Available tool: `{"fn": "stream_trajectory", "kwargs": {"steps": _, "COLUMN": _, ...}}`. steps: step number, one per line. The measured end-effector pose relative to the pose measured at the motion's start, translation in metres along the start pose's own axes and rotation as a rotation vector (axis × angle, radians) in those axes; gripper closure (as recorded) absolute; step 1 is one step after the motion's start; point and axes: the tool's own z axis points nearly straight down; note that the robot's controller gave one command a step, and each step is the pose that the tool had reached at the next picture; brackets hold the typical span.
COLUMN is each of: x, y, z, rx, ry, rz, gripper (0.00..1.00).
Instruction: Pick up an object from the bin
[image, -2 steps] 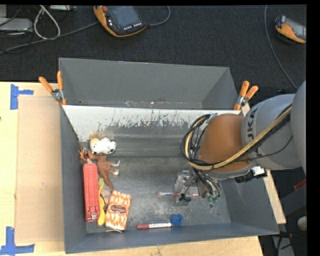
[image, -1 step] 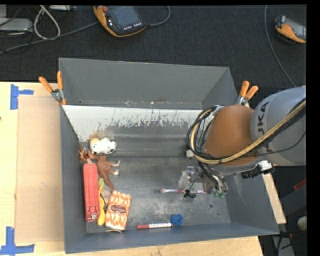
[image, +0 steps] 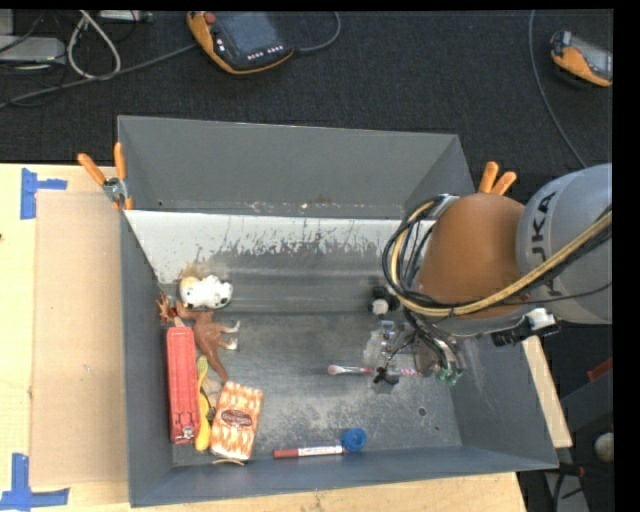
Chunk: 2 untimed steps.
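Fingers (image: 384, 358) low over the floor of the bin (image: 300, 180), right of centre, below the arm's orange cover (image: 470, 255) and looped cables (image: 408, 262); whether they are released or clenched cannot be told. Nearest thing: a slim pink-white stick (image: 348, 371), lying flat on the floor with its right end at the fingertips; whether it touches them, or lies between them, cannot be told.

Other contents of the bin, all well apart from the fingers:
- Along the left wall, a long red box (image: 181, 385) lying lengthwise.
- At the box's upper end, a white plush toy (image: 205, 292) against the sloped back wall, and just below it a brown toy animal (image: 212, 340).
- Beside the box's lower half, a yellow thing (image: 203, 412), partly hidden, and an orange-white packet (image: 237, 421) leaning toward the front left corner.
- Near the front wall, a red-white pen (image: 310, 452) lying flat, with a small blue cap (image: 353, 439) just beside its right end.

The middle of the floor is scuffed bare metal.
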Motion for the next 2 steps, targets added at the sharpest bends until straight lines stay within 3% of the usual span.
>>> {"fn": "stream_trajectory", "kwargs": {"steps": 2, "x": 0.001, "y": 0.000, "z": -0.013, "rx": -0.001, "ry": 0.003, "rz": 0.001, "gripper": 1.00}}
